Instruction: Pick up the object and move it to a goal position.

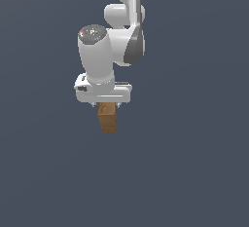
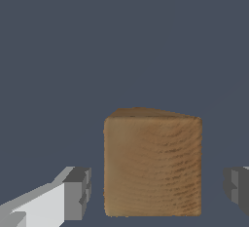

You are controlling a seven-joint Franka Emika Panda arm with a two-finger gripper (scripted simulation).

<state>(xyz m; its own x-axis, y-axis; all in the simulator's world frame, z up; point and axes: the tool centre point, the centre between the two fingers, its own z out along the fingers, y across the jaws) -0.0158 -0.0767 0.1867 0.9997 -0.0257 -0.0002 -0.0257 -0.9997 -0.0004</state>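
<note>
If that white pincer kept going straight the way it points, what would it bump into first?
Most likely the wooden block. The pincer is open with the block between its fingers, gaps either side, so probably its palm meets the block's top first.

- Light is even and soft, without glare, in both views.
- The arm (image 1: pixel 104 55) is brighter on top and grey below.
- Edges look slightly pixelated; the block (image 2: pixel 152 162) keeps sharp grain.

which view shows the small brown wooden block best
The wrist view: the small brown wood-grained block sits in its lower middle, large and unobstructed, between the open gripper's grey fingertips. The exterior view shows it small, top hidden under the white gripper.
</note>
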